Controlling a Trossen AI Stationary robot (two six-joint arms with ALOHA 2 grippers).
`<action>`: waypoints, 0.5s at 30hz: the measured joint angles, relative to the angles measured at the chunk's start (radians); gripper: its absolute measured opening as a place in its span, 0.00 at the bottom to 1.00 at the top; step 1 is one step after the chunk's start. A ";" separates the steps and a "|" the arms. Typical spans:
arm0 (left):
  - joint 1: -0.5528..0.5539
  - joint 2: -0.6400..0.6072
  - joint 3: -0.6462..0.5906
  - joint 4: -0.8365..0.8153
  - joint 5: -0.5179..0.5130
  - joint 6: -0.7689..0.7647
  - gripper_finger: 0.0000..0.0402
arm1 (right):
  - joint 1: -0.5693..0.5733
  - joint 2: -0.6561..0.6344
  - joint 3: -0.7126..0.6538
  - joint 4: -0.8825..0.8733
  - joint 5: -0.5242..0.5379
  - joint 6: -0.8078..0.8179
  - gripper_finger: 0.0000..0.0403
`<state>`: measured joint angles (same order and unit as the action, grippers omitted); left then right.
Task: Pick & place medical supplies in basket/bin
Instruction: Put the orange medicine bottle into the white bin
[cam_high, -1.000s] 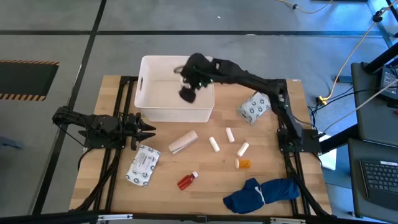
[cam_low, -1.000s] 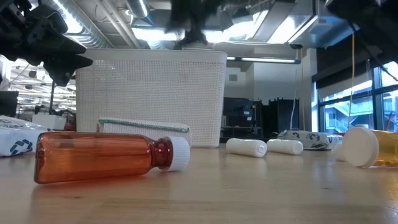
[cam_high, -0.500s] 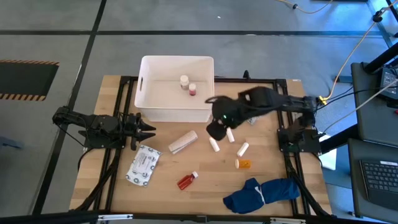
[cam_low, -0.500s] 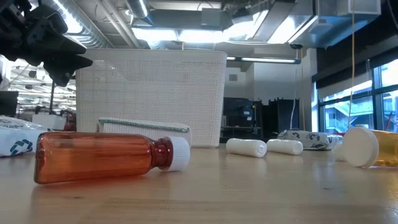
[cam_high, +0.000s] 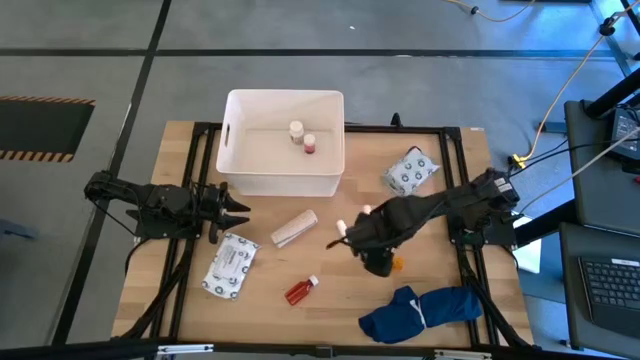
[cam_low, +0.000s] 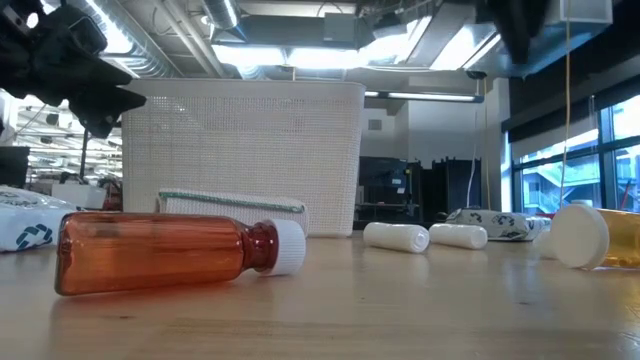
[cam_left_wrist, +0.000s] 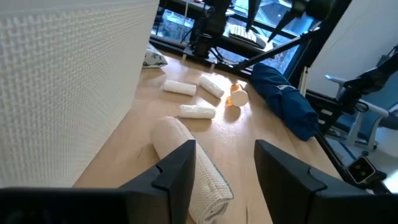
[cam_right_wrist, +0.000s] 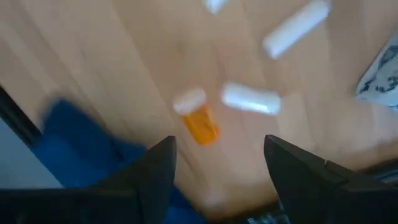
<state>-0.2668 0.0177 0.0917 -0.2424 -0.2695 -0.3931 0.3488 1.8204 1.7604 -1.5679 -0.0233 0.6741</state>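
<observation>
While two small items, a white-capped vial and a small red-tinted bottle, already lie inside the white rectangular plastic tub, most of the supplies still sit loose on the wooden counter. The right claw hangs well above the middle of the counter with its two fingers spread apart and nothing between them. That open stance suits a descent onto the next pick. Its wrist view looks straight down at the small orange bottle with a white cap, which lies on its side directly ahead of the gap between the fingers, so this is probably the target. Just beyond the bottle lies a short white cylinder, with another white cylinder farther out. A crumpled dark blue cloth bundle lies close beside the claw, toward the counter's front edge.

The left claw waits at the counter's left side, fingers apart and empty. A tan ribbed bandage roll lies just ahead of those fingers, and the tub wall stands close alongside. A white printed soft packet and a red plastic bottle lie near it. A second printed packet rests behind the right claw, beside the tub.
</observation>
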 joint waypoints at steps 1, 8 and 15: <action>0.000 0.000 0.000 0.000 0.000 0.006 0.42 | 0.010 0.000 -0.032 0.005 -0.010 -0.038 0.60; 0.000 0.000 0.000 0.000 -0.023 0.071 0.45 | 0.068 0.001 -0.213 0.188 -0.080 -0.240 0.60; 0.000 0.003 0.000 0.000 -0.028 0.077 0.45 | 0.110 0.001 -0.376 0.412 -0.056 -0.266 0.60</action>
<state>-0.2666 0.0204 0.0915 -0.2424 -0.2974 -0.3161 0.4591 1.8210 1.3849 -1.1563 -0.0789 0.4080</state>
